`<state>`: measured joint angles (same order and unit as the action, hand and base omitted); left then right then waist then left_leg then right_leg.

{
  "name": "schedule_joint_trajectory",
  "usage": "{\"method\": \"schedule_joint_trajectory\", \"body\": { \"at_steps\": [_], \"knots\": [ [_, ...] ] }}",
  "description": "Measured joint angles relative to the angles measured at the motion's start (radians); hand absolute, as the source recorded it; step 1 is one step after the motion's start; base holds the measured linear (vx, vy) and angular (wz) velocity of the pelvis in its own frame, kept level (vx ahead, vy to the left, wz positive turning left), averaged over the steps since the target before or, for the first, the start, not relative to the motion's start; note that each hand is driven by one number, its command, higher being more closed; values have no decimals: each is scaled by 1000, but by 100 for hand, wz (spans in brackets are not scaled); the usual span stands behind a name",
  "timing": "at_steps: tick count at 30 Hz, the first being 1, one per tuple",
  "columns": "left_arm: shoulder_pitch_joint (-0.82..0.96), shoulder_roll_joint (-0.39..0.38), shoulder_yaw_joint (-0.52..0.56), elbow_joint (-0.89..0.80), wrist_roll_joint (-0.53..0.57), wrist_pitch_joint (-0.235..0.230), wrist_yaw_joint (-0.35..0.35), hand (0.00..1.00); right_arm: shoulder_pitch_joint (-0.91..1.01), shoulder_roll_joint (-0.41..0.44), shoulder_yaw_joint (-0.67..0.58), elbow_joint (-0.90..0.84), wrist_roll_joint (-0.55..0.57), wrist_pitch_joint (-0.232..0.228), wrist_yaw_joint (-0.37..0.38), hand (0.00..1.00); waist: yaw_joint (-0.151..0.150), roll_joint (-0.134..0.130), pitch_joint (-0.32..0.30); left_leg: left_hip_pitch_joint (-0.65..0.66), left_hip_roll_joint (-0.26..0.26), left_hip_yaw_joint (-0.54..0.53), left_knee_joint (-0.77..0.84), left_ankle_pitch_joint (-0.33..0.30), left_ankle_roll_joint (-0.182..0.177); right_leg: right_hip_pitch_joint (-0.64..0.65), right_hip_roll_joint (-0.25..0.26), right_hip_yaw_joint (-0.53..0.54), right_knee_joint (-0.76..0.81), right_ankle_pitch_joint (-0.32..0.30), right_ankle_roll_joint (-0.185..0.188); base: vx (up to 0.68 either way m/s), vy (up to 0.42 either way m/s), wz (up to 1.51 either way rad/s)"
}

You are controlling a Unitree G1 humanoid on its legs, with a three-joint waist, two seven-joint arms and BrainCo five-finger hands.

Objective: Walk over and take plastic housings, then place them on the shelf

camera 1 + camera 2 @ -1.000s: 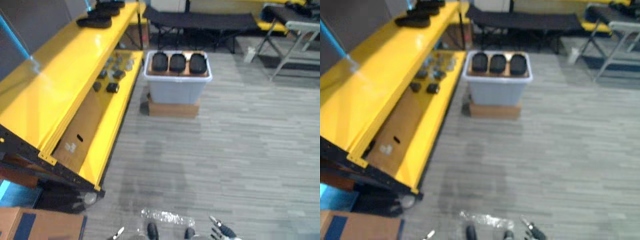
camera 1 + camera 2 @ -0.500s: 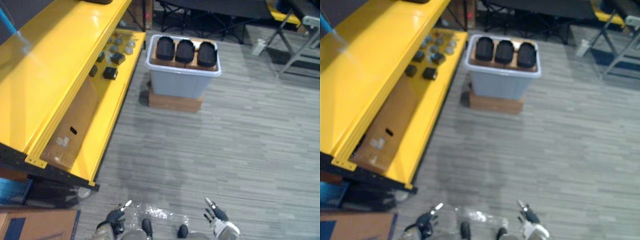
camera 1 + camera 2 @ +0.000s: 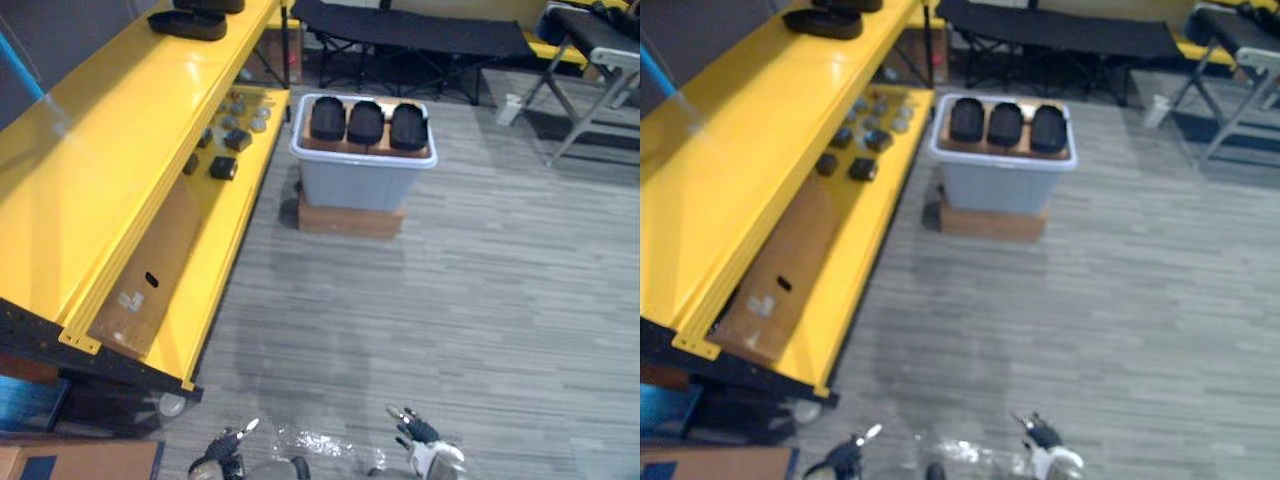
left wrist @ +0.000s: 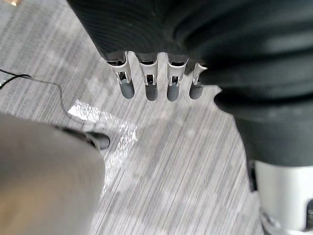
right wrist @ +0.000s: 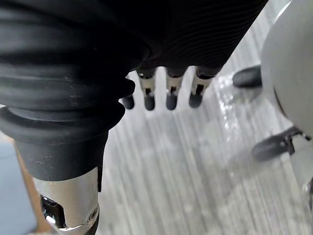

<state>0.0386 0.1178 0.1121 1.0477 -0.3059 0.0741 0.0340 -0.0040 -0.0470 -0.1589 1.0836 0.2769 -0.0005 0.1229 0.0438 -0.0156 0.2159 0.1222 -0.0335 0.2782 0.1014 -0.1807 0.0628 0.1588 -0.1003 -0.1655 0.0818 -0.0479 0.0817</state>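
**Grey floor ahead, bin not yet reached**

Three black plastic housings sit side by side atop the bin, open to a grasp from above. Left of the bin runs the yellow shelf, their destination. Well short of the bin, left hand and right hand hang empty, fingers seemingly slack for walking.

Three black housings in one bin
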Motion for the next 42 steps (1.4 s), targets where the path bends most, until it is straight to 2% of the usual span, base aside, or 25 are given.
{"method": "schedule_joint_trajectory", "body": {
  "at_steps": [2,5,6,7,11,15,17,18,19,20,22,24,25,27,28,29,31,32,33,34,36,37,39,40,42],
  "knots": [
    [-3,8,3,3,14,-3,-14,0,7,-5,-14,1,-1,1,-14,0,-3,-6,5,-22,22,-3,50,-35,7,-32,9,0,65,-20,25,-91,-36,-6],
    [-14,24,1,5,47,-13,-21,0,45,1,-61,1,-17,18,-14,0,-7,-25,17,-20,69,-14,91,-62,4,-85,31,0,186,-41,19,-151,-17,-4],
    [-13,26,-1,8,46,-15,-20,0,54,2,-89,5,-17,30,-11,0,-9,-32,19,-25,88,-17,115,-86,6,-100,40,-3,174,-66,4,-214,3,-8],
    [-14,31,-1,9,46,-17,-20,0,58,5,-100,5,-17,32,-9,0,-8,-41,20,-28,99,-17,127,-99,1,-116,40,-4,168,-72,13,-187,-16,-3],
    [-38,20,-2,10,45,-48,-20,0,104,5,-164,-2,-30,63,13,0,-7,-46,17,-54,199,-24,220,-155,-43,-228,51,-54,100,-40,13,-23,-58,1],
    [-65,-18,-14,-33,34,-48,-9,0,200,25,-196,-13,-67,92,35,0,-9,-51,13,-51,214,-70,297,-220,-103,-234,51,-45,73,7,-3,214,-180,29],
    [-54,-42,-5,-53,34,-34,3,0,217,27,-204,-12,-99,108,42,0,-13,-38,6,-52,212,-77,335,-251,-130,-228,56,-36,90,34,-17,339,-279,19],
    [-45,-59,17,-51,34,-12,13,0,213,1,-201,-12,-115,111,49,0,-20,-3,-4,-69,240,-81,404,-253,-143,-225,72,-60,114,57,-36,319,-243,19],
    [-38,-71,34,-52,34,-4,15,0,213,-12,-195,-12,-128,108,46,0,-22,16,-17,-100,256,-85,462,-241,-162,-225,79,-65,119,51,-46,332,-246,21],
    [-31,-88,74,-48,33,2,21,0,200,-39,-160,-13,-139,103,29,0,-18,38,-32,-171,269,-110,590,-188,-187,-203,79,-69,99,45,-57,255,-242,10],
    [-13,-91,114,-38,33,10,23,0,159,-62,-109,-12,-154,84,14,0,-6,36,-29,-194,240,-124,604,-196,-185,-131,48,-65,44,45,-57,202,-185,-2],
    [30,-93,155,-64,-4,20,23,0,59,-94,-71,-35,-147,38,7,0,33,38,-32,-243,164,-132,428,-182,-178,-81,-9,-42,-10,31,-61,-55,-53,-19],
    [38,-89,162,-75,-3,21,22,0,28,-100,-69,-48,-140,31,7,0,42,38,-32,-267,149,-134,371,-161,-169,-84,-22,-35,-18,19,-52,-325,10,-23],
    [106,-83,195,-72,15,40,12,0,-53,-120,-22,-102,-133,-13,-5,0,74,55,-29,-322,123,-144,197,7,-152,-78,-46,-23,-17,-12,-10,-203,76,-21],
    [134,-83,198,-61,34,41,6,0,-56,-126,-4,-118,-131,-22,-12,0,86,56,-30,-310,122,-141,186,46,-154,-65,-49,-21,-14,-24,0,122,129,-11],
    [178,-82,200,-36,61,45,-8,0,-64,-116,20,-143,-119,-27,-20,0,97,45,-34,-290,118,-127,188,90,-149,-43,-55,-23,-4,-50,11,354,153,8],
    [208,-59,203,-12,92,47,-23,0,-68,-95,37,-148,-86,-25,-26,0,120,2,-28,-290,92,-129,235,43,-125,-36,-83,-22,35,-93,6,406,139,20],
    [209,-50,204,-2,130,45,-40,0,-72,-82,37,-145,-60,-19,-30,0,133,-34,-32,-304,81,-128,272,15,-114,-52,-99,-21,83,-111,26,321,78,7],
    [209,-48,203,-2,144,41,-50,0,-76,-76,37,-140,-50,-16,-31,0,136,-49,-32,-306,80,-125,292,-5,-107,-59,-105,-17,107,-121,30,416,74,-8],
    [208,-38,212,-2,179,27,-64,0,-82,-68,36,-111,-33,-8,-34,0,135,-67,-31,-291,85,-118,318,-41,-102,-77,-113,-17,180,-134,45,409,52,-31],
    [186,-24,193,-4,200,-1,-61,0,-74,-69,34,-56,-35,17,-32,0,125,-63,-26,-227,103,-100,311,-76,-81,-126,-129,-33,350,-151,50,336,38,-28],
    [144,22,163,-10,183,-28,-50,0,-44,-66,35,-7,-45,46,-13,0,103,-56,-25,-169,121,-103,275,-82,-82,-143,-119,-71,347,-193,32,133,3,-4],
    [43,48,110,-29,112,-79,-43,0,-12,-66,34,40,-78,63,-6,0,84,-35,-18,-134,158,-105,239,-79,-88,-219,-68,-87,262,-200,27,-58,-34,2],
    [13,46,90,-36,101,-97,-40,0,-5,-66,32,48,-88,71,-3,0,77,-26,-13,-127,167,-106,227,-76,-92,-250,-56,-86,229,-188,29,-232,-26,-3],
    [-101,35,18,-56,22,-147,-27,0,19,-47,-53,32,-105,93,11,0,43,-23,-10,-102,187,-96,196,-83,-112,-349,-53,-86,98,-53,25,-205,-32,-11]
  ]
}}
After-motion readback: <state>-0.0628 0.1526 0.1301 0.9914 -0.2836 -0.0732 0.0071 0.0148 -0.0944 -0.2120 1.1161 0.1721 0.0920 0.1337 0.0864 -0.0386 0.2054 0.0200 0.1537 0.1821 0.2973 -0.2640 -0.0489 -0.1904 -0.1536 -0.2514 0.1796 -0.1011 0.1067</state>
